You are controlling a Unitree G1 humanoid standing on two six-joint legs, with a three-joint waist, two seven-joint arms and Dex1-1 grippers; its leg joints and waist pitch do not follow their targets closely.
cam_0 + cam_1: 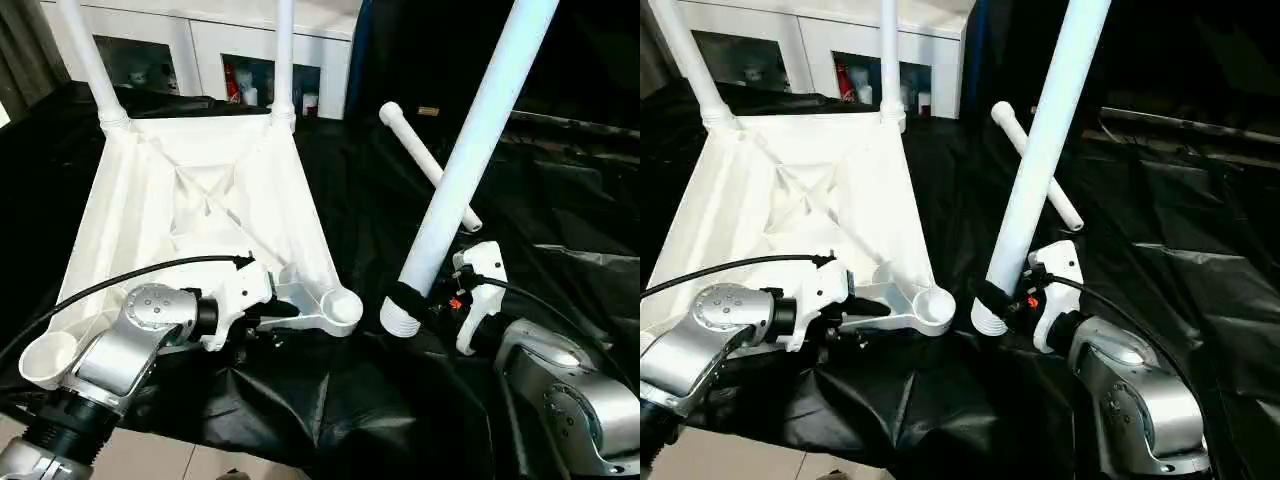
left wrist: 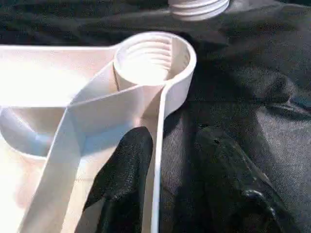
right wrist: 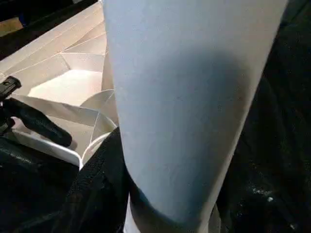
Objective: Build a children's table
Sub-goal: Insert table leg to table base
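So the tabletop is lying upside down on the black cloth, ribbed underside facing up, and it's basically the centre of everything here. Two legs are already standing up in its far corner sockets, right in front of the white glass-door cabinet. The near socket on the tabletop's right corner is empty, you can see the threads inside it. The left gripper sits at the tabletop's near edge just beside that socket, one black finger inside the rim wall and the other outside on the cloth, straddling the edge; can't tell whether it's actually pinching it. The right gripper is closed around a third leg near its threaded bottom end, holding it tilted, with that end just to the right of the empty socket, close but not in it. A fourth leg lies flat on the cloth farther out to the tabletop's right, behind the held one.
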